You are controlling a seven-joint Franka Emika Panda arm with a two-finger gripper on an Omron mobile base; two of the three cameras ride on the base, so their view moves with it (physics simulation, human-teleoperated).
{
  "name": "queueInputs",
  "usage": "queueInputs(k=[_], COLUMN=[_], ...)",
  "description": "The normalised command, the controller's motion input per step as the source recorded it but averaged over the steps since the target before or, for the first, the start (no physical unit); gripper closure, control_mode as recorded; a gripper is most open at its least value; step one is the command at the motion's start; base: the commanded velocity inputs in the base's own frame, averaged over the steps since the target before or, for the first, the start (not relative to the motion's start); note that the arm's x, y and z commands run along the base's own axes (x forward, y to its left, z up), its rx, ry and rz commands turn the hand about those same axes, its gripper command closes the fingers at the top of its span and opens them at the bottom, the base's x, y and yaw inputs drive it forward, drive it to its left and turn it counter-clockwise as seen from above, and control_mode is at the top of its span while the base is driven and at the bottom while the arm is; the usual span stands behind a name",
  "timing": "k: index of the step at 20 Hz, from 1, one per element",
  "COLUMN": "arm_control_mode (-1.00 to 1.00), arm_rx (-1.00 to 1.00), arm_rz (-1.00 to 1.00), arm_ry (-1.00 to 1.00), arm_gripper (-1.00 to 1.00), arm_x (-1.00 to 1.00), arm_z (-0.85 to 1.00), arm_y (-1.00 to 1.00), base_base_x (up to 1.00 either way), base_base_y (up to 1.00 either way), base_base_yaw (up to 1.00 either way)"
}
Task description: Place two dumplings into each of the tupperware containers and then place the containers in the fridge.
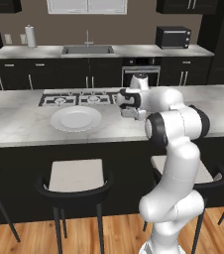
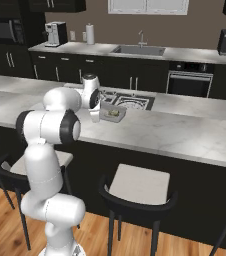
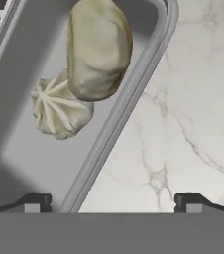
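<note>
In the left base view the gripper (image 1: 127,113) sits just right of centre over the marble counter (image 1: 20,124), beside a round white plate (image 1: 76,119). In the right base view, left of centre, it hangs right beside the clear greyish tupperware container (image 2: 112,113), which holds tan dumplings (image 2: 114,113). In the hand view the fingertips (image 3: 32,202) stand wide apart and empty astride the container's right wall (image 3: 119,119), two dumplings (image 3: 98,47) lying upper left; the tub looks light, stiff and slick, so that thin wall seems the place to pinch, levelly, lest the soft dumplings slide.
</note>
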Motion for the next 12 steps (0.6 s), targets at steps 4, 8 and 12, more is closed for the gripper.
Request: queueInputs(k=[4, 8, 12], arm_control_mode=[-1.0, -1.0, -1.0], arm_rx=[0.07, 0.02, 0.01], arm_rz=[-0.01, -0.03, -0.03], arm_ry=[-0.02, 0.0, 0.01], arm_gripper=[-1.0, -1.0, -1.0], arm_x=[-0.04, 0.05, 0.3], arm_z=[-0.19, -0.48, -0.43], arm_y=[-0.03, 0.0, 0.0], base_base_x=[0.0, 0.0, 0.0], base_base_y=[0.0, 0.0, 0.0], base_base_yaw=[0.0, 0.0, 0.0])
